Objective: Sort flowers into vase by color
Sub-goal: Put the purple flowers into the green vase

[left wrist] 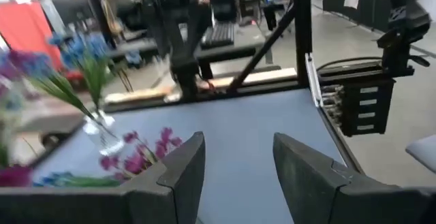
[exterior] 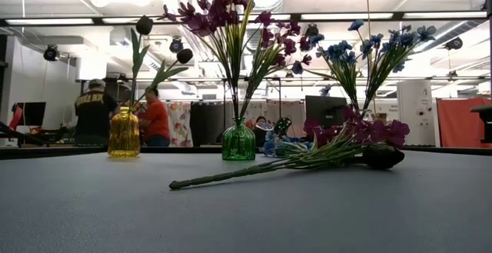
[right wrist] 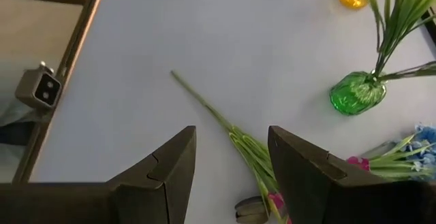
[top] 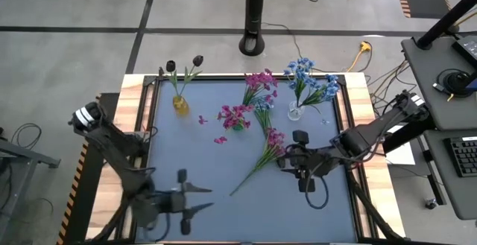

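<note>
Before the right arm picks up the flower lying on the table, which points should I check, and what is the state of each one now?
1. Right gripper open: ok, a gap shows between its fingers.
2. Right gripper over the lying magenta sprig: ok, the stem runs between its fingers in the right wrist view.
3. Sprig free on the table: ok, it lies flat and nothing holds it.
4. Green vase upright with magenta flowers: ok.
5. Left gripper out of the way: ok, it waits open at the near left.
6. Loose petals cleared: not ok, some lie near the yellow vase.
</note>
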Tool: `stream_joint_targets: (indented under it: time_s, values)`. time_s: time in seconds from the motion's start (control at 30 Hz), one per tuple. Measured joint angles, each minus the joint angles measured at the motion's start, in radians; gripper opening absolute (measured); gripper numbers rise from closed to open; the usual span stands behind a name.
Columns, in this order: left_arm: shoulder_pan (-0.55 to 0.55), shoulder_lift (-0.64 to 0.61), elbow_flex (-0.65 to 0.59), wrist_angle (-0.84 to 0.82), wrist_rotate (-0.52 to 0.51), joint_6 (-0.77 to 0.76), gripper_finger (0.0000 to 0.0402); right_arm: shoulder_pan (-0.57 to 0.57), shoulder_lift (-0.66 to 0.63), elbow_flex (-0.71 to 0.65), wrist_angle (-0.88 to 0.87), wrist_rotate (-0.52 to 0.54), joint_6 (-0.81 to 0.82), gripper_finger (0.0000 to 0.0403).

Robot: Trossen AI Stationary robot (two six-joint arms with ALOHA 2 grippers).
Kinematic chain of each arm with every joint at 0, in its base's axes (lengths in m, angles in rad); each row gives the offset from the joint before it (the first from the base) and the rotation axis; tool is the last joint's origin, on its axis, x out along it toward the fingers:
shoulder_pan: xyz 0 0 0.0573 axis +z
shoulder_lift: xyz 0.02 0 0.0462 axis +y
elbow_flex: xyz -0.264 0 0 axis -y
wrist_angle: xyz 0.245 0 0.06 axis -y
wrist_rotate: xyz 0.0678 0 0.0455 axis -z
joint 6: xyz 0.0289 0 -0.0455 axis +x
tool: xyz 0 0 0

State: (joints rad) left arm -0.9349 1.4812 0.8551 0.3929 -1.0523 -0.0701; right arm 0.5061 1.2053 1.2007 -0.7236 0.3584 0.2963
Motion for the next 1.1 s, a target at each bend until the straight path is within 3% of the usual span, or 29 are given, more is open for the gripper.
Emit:
stream_joint_targets:
  time_s: [0.17,0.43,0.7,0.9,1.1]
  values:
    - [0.116,0.067,0.000,-0.065,0.094,-0.150,0.0158,0.000,0.000,0.013,0.003,0.000,-0.019,0.0176]
    - [0.229,0.251,0.000,0.024,0.092,-0.199,0.0158,0.000,0.000,0.014,0.004,0.006,-0.034,0.0176]
    - [0.277,0.394,0.011,0.188,-0.056,-0.209,0.0161,0.000,0.000,0.010,0.026,0.008,-0.035,0.0206]
    - [0.336,0.480,0.040,0.267,-0.042,-0.212,0.0194,0.000,0.000,0.010,0.026,0.008,-0.035,0.0235]
    - [0.410,0.600,0.160,0.261,0.071,-0.200,0.0232,0.000,0.000,0.008,0.026,0.008,-0.019,0.0256]
